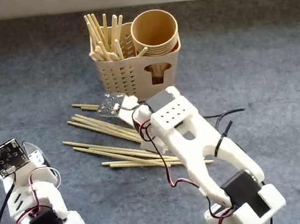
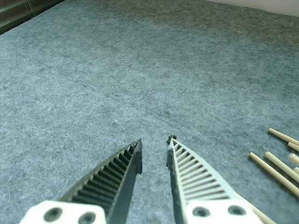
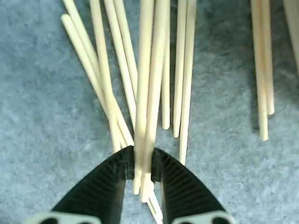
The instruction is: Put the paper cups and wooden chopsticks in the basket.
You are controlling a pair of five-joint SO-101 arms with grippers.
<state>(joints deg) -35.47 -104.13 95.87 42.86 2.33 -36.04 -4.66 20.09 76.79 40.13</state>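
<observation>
Right wrist view: the right gripper (image 3: 142, 161) pinches two wooden chopsticks (image 3: 150, 93), their length running straight out from its jaws, among loose ones lying before the basket (image 1: 118, 77). Well apart, the left gripper (image 2: 154, 148) hangs slightly parted above carpet (image 2: 140, 70).

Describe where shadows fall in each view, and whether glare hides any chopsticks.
High view: soft, even light, faint shadows under the chopsticks, no glare. Right wrist view: darker, narrow shadows beside the chopsticks on the carpet. Left wrist view: evenly lit carpet, a dark strip at its far edge.
</observation>
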